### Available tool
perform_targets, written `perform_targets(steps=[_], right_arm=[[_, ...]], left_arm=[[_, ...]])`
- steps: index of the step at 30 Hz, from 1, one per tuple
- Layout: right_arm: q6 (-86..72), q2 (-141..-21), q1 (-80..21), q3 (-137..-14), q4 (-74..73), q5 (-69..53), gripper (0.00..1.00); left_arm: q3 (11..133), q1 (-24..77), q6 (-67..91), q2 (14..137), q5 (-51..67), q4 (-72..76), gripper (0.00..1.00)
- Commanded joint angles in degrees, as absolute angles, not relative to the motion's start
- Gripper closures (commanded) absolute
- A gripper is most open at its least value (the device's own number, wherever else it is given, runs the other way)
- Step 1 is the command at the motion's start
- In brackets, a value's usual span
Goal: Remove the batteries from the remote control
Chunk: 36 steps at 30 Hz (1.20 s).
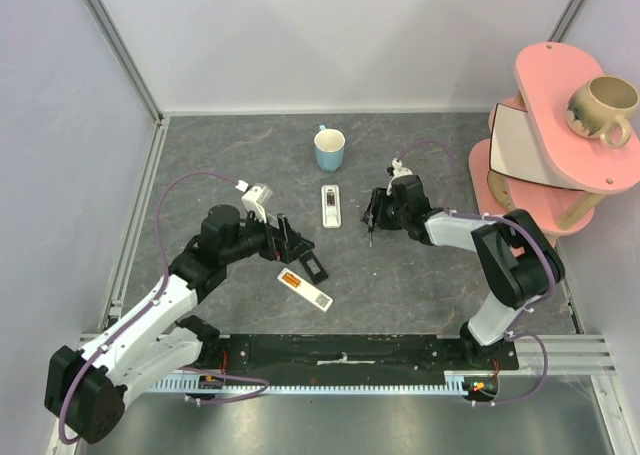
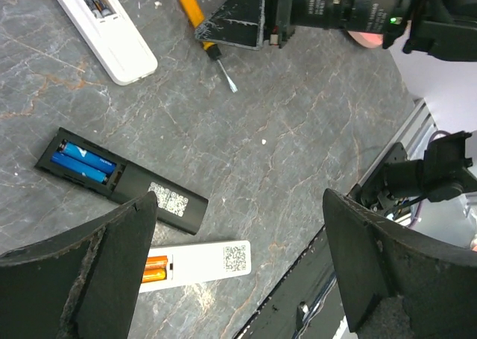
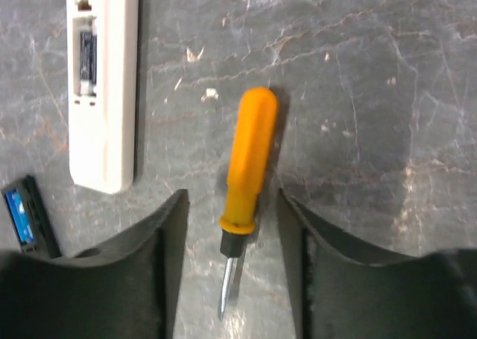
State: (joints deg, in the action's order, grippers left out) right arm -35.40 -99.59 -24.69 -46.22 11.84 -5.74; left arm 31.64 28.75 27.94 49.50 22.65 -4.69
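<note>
A black remote (image 2: 141,191) lies open with two blue batteries (image 2: 82,162) in its bay. Just in front of it a white remote (image 2: 200,261) holds two orange batteries (image 2: 153,269). My left gripper (image 2: 238,272) is open and empty, hovering above these two remotes (image 1: 313,266). A second white remote (image 3: 102,86) lies further back, its bay open with no coloured cell showing. My right gripper (image 3: 232,264) is open, its fingers straddling an orange-handled screwdriver (image 3: 250,156) that lies on the table, with gaps on both sides.
A blue cup (image 1: 329,150) stands behind the far white remote (image 1: 330,207). A pink shelf (image 1: 560,125) with a beige mug (image 1: 603,107) stands at the right. A black rail (image 1: 340,353) runs along the near edge. Grey walls close the sides.
</note>
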Motion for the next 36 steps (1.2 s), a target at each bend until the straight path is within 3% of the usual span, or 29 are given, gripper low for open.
perform_targets(steps=[1, 6, 9, 15, 16, 19, 27, 36], right_arm=[[-33.14, -96.24, -25.22, -42.45, 4.58, -0.36, 0.34], [-29.80, -100.01, -27.67, -50.88, -2.98, 5.33, 0.32], [-29.53, -103.61, -29.44, -54.58, -7.20, 9.57, 0.36], [-29.18, -108.72, -30.93, -55.20, -9.40, 13.35, 0.76], [-28.66, -109.07, -31.29, -55.02, -9.67, 14.06, 0.89], [-28.21, -109.60, -32.08, -54.84, -9.84, 13.36, 1.00], [-30.31, -101.09, -32.34, -52.13, -5.02, 4.77, 1.00], [-40.86, -76.92, -32.34, -36.84, 13.97, -4.56, 1.00]], left_arm=[[30.50, 31.02, 26.10, 47.64, 18.46, -4.83, 0.03], [34.18, 31.64, 24.09, 45.97, 16.36, -11.68, 0.03], [35.06, 31.90, 23.82, 44.39, 14.42, -14.75, 0.03], [34.80, 32.25, 24.17, 42.01, 13.62, -17.49, 0.04], [34.89, 32.34, 24.08, 41.92, 13.54, -18.45, 0.04], [34.98, 32.52, 23.91, 41.75, 13.62, -19.25, 0.04], [35.42, 32.70, 24.43, 40.96, 17.74, -19.25, 0.03], [36.03, 33.92, 27.16, 46.21, 24.78, -11.79, 0.03]])
